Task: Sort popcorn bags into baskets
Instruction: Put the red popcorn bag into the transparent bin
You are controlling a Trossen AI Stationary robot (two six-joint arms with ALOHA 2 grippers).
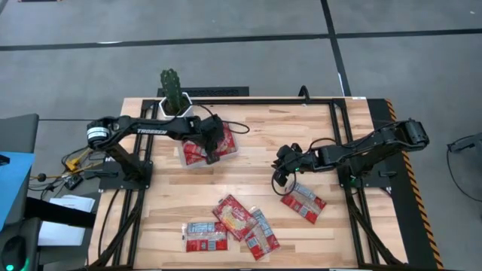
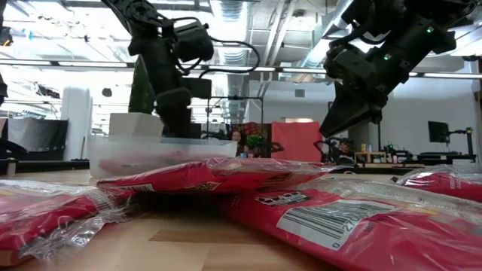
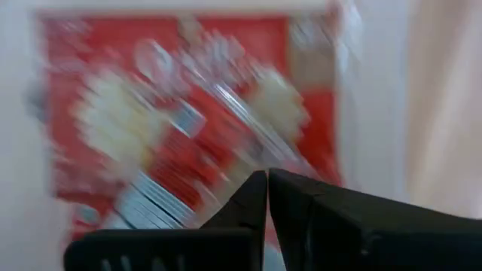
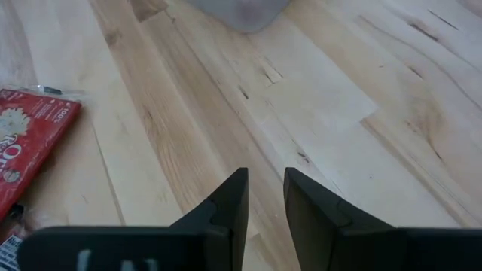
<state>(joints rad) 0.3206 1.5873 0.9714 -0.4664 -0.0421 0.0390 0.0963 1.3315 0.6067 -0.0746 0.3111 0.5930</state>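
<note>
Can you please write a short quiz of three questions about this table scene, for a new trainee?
1. True or false: the left gripper is above the clear tray.
2. Which gripper is empty over bare wood?
A. left
B. right
3. Fill in: behind the tray stands a ____ in a white pot.

Key:
1. True; its fingers are shut over the popcorn bags in the tray.
2. B; the right gripper has nothing between its parted fingers.
3. cactus.

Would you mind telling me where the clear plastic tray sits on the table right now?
In the high view, the clear tray sits on the table's left side toward the far edge, just in front of the potted cactus, with the left hand over it.
</note>
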